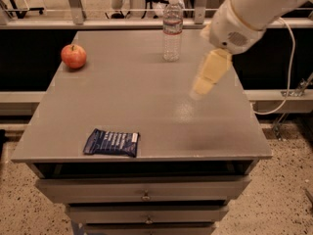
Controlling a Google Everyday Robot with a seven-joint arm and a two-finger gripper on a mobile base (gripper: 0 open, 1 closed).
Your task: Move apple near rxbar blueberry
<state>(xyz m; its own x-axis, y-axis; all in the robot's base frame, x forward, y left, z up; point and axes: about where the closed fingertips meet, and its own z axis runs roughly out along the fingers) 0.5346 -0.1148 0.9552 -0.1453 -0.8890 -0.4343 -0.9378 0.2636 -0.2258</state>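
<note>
The red apple (74, 56) with yellowish patches and a short stem sits near the far left corner of the grey table top (142, 109). The dark navy rxbar blueberry (112, 143) lies flat near the front left edge, well apart from the apple. My gripper (199, 90), on the white arm (254, 11), hangs over the right half of the table, pointing down and left, far from both the apple and the bar. It holds nothing that I can see.
A clear water bottle (172, 28) stands upright at the back centre of the table, just left of the arm. The table has drawers (145, 196) below its front edge. A white cable (288, 72) hangs to the right.
</note>
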